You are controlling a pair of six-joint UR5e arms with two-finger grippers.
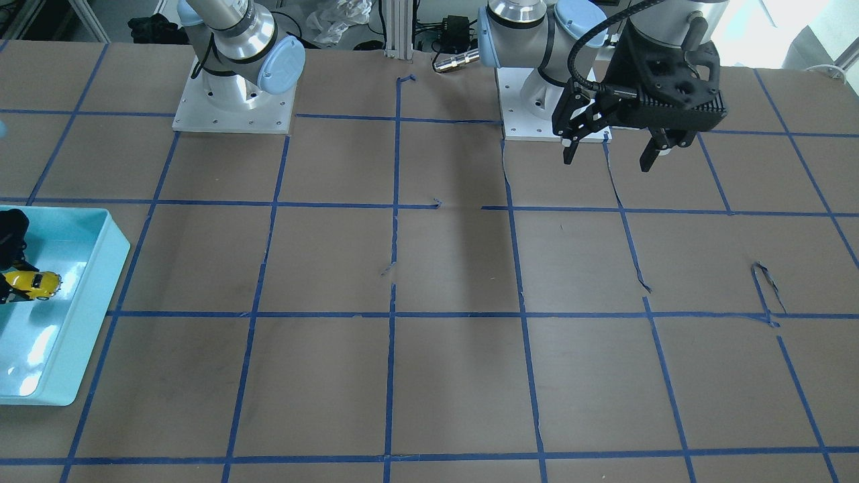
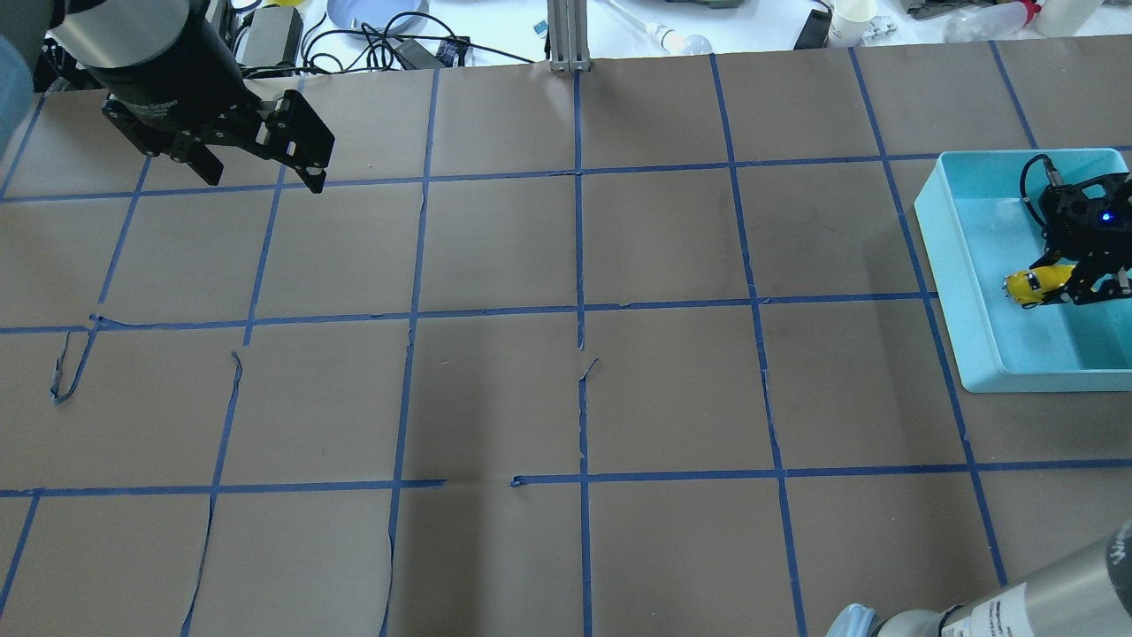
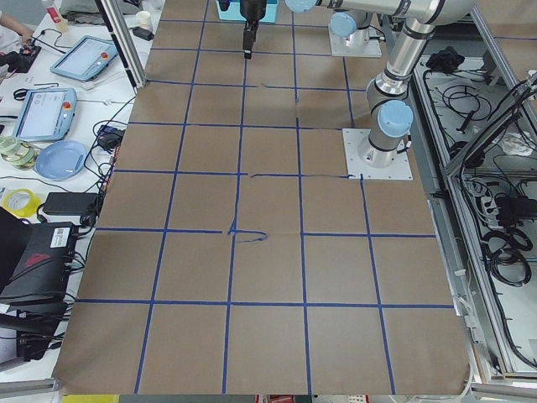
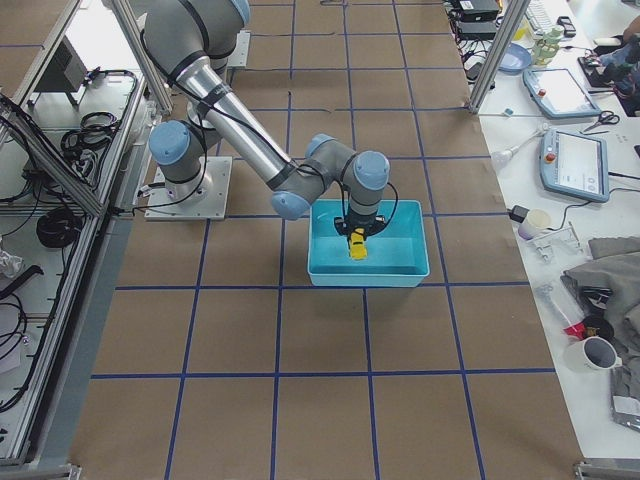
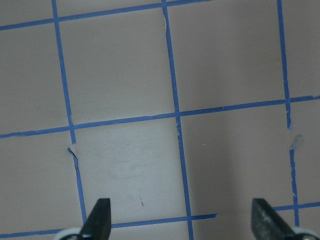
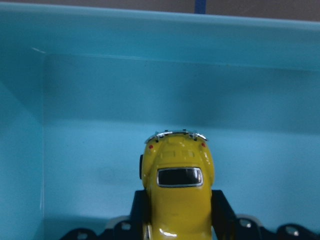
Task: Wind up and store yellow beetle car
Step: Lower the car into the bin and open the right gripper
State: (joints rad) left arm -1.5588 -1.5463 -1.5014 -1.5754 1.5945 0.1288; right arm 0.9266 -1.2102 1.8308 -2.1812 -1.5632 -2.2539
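Note:
The yellow beetle car (image 6: 178, 187) is held between the fingers of my right gripper (image 2: 1074, 287), inside the light blue bin (image 2: 973, 265). The car also shows in the front view (image 1: 33, 284), the overhead view (image 2: 1030, 285) and the right side view (image 4: 357, 245). I cannot tell whether the car touches the bin floor. My left gripper (image 1: 607, 151) is open and empty, high above the table near its own base; it also shows in the overhead view (image 2: 263, 172). Its two fingertips (image 5: 100, 215) stand wide apart over bare paper.
The bin (image 1: 74, 322) sits on the table on my right side. Brown paper with a blue tape grid (image 2: 579, 310) covers the table. Behind the far edge lie cables, a cup (image 2: 853, 18) and a bottle. Tablets (image 3: 46, 113) lie on a side bench.

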